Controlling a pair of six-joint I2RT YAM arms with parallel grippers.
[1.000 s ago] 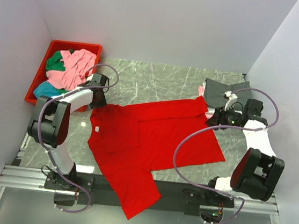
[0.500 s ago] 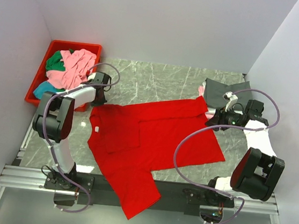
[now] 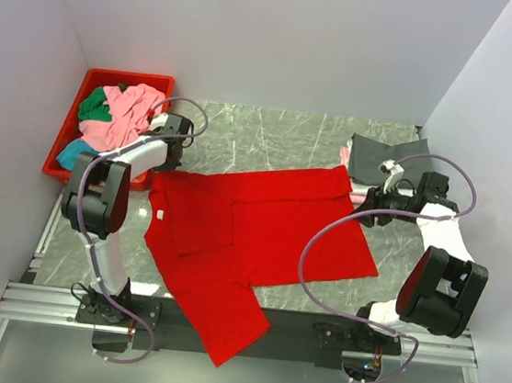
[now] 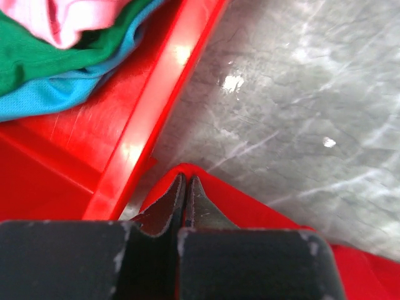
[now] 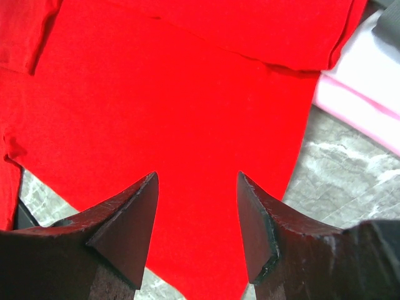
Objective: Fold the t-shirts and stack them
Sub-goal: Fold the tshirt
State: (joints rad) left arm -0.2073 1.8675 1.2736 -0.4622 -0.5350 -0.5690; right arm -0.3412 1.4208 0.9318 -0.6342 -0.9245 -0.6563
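So my left gripper [image 4: 185, 179] is pressed together and, as far as I can tell from the wrist view, it's pinching a little peak of the red t-shirt [image 3: 260, 238] right at its upper-left corner, just beside the wall of the red bin [image 4: 156, 94]. My right gripper [image 5: 196, 176] is spread wide and hangs over the right side of the same shirt, holding nothing. The shirt lies across the middle of the top view on the marble table [image 3: 272, 133], with one layer already lapped over itself and a long flap running to the bottom centre, over the black rail by the arm bases. The rest of the t-shirts [image 3: 117, 113] are a pink, green and teal heap in the bin at upper left. A dark grey t-shirt [image 3: 380, 155] sits folded at upper right, with pale pink and white cloth [image 5: 365, 84] under it. My read on handling: this thing is light, floppy and thin, so it should slide easily over the smooth stone but sag and bunch wherever nothing holds it. One pinch will probably just drag it into wrinkles. I'd grab the hem or shoulder edge at two well-spaced spots, deep enough that the fabric can't slip out.
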